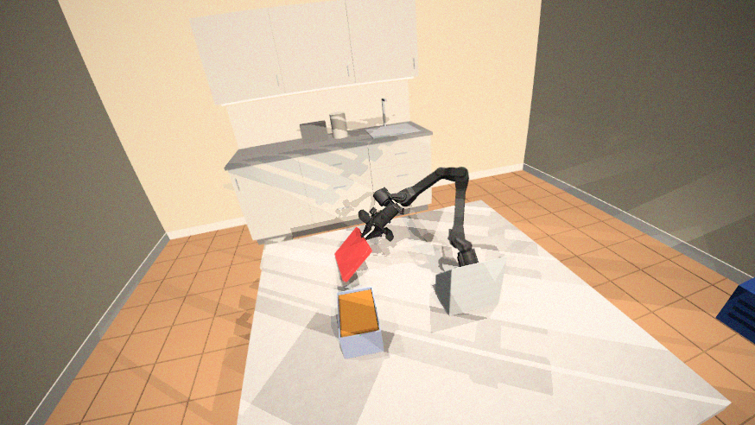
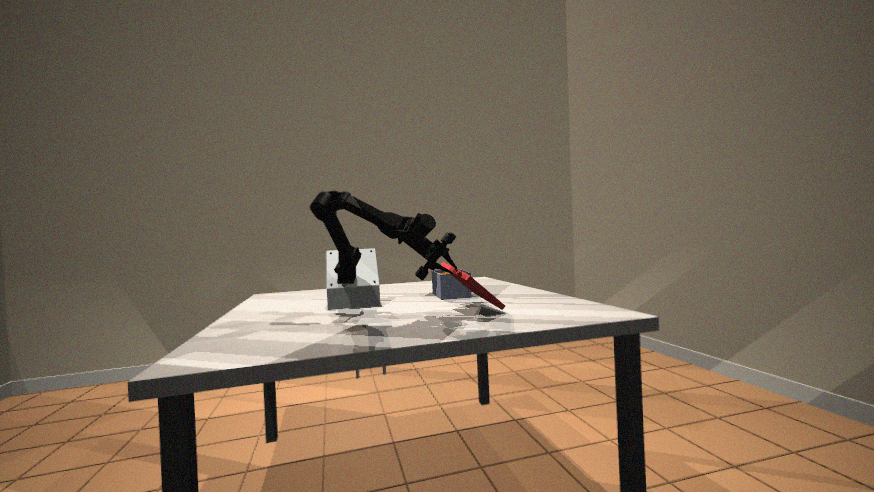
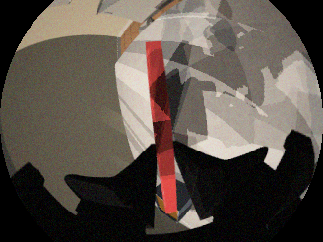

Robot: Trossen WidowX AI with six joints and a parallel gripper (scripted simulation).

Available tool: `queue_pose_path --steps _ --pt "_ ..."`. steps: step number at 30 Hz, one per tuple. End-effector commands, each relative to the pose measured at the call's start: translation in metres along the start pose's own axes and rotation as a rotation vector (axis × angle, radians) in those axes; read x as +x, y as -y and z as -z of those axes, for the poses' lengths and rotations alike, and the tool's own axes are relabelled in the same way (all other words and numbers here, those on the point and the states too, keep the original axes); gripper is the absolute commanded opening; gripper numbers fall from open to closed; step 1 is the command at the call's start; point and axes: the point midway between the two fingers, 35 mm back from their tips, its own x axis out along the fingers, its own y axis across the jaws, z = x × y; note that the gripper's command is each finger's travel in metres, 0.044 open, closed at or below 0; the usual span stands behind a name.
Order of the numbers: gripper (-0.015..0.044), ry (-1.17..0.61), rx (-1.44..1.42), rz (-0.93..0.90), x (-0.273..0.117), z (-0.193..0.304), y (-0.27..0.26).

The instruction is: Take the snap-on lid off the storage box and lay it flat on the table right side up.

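The red lid is off the box, tilted steeply, its far edge pointing down close above the table. Whether that edge touches the table is hard to tell. My gripper is shut on the lid's upper edge; the lid shows edge-on between the dark fingers in the wrist view. The pale blue storage box stands upright and open, showing orange inside, nearer the top camera than the lid. The lid partly covers the box in the exterior view.
The arm's base stands behind a pale grey block to the right of the box in the top view. A kitchen counter stands beyond the table's far edge. A blue object is at the right edge of that view.
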Motion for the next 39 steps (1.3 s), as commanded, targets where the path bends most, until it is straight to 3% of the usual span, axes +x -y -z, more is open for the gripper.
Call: queue_pose_path --steps 1,39 --pt "0.0 -0.004 -0.006 -0.01 0.002 0.001 0.001" --pt "0.0 -0.003 -0.008 -0.01 0.022 0.0 0.024"
